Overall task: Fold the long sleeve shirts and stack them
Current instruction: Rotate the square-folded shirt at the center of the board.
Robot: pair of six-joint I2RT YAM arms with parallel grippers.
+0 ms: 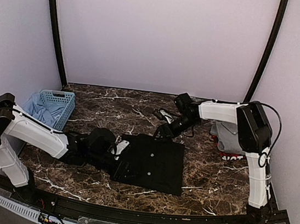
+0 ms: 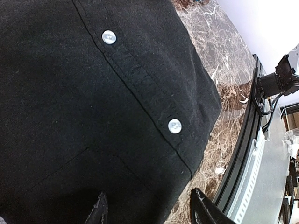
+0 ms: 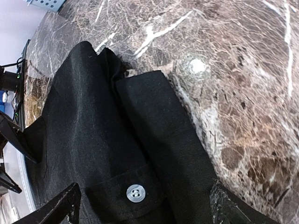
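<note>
The large black shirt (image 1: 151,162) lies folded into a rectangle in the middle of the marble table. My left gripper (image 1: 118,153) is at its left edge. In the left wrist view it (image 2: 149,212) is open, low over the button placket (image 2: 174,126), one fingertip (image 2: 98,211) over cloth and the other over marble. My right gripper (image 1: 166,129) is at the shirt's far edge. In the right wrist view it (image 3: 147,210) is open wide over a folded sleeve cuff and its pale button (image 3: 135,193). A grey shirt (image 1: 225,134) lies folded at the right on a red-edged one (image 1: 233,155).
A light-blue lattice basket (image 1: 57,100) holding pale blue cloth stands at the far left. The table's dark raised rim (image 2: 243,163) runs close to the shirt's near edge. Bare marble (image 1: 124,100) shows behind the shirt.
</note>
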